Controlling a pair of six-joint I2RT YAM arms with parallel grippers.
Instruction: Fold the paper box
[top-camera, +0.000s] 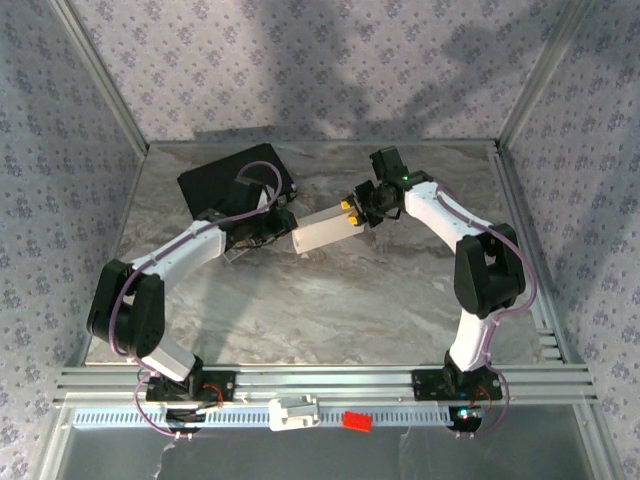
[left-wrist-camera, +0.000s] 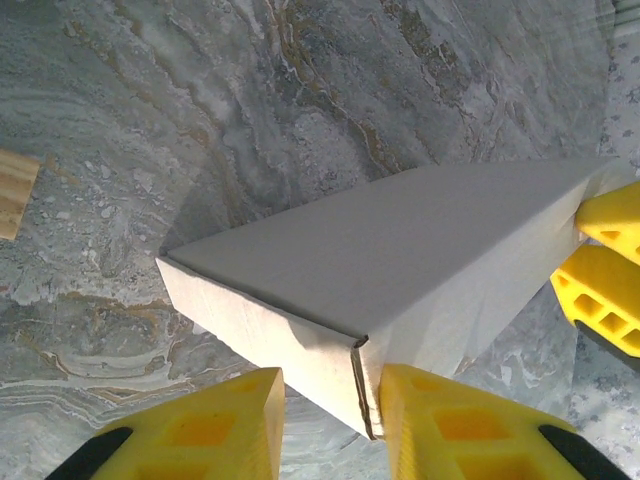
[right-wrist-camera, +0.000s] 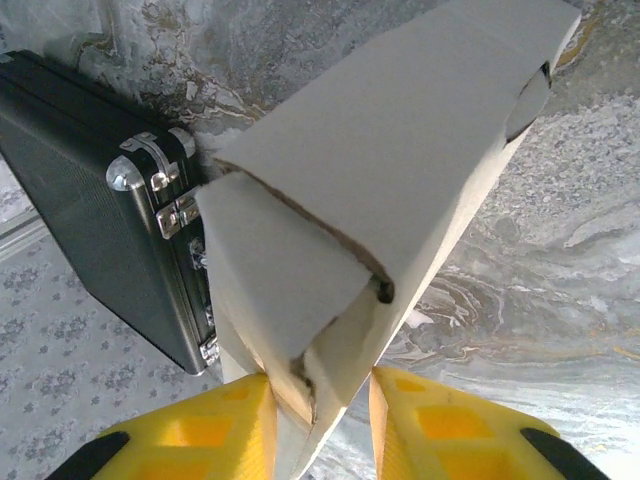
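The paper box (top-camera: 325, 230) is a small white cardboard box, held just above the marble table between both arms. My right gripper (top-camera: 352, 210) is shut on its right end. In the right wrist view the yellow fingers (right-wrist-camera: 225, 425) pinch the folded end flaps of the box (right-wrist-camera: 400, 150) at the gripper (right-wrist-camera: 320, 385). My left gripper (top-camera: 283, 224) stands open at the box's left end. In the left wrist view a corner of the box (left-wrist-camera: 400, 250) sits inside the gripper (left-wrist-camera: 330, 385). One finger (left-wrist-camera: 440, 420) touches that corner, and bare table shows beside the other.
A black case (top-camera: 235, 180) lies at the back left, close behind the left arm, and its latches show in the right wrist view (right-wrist-camera: 90, 190). A wooden piece (left-wrist-camera: 15, 195) lies on the table. A white part (top-camera: 293, 412) and a red part (top-camera: 357, 421) sit on the front rail.
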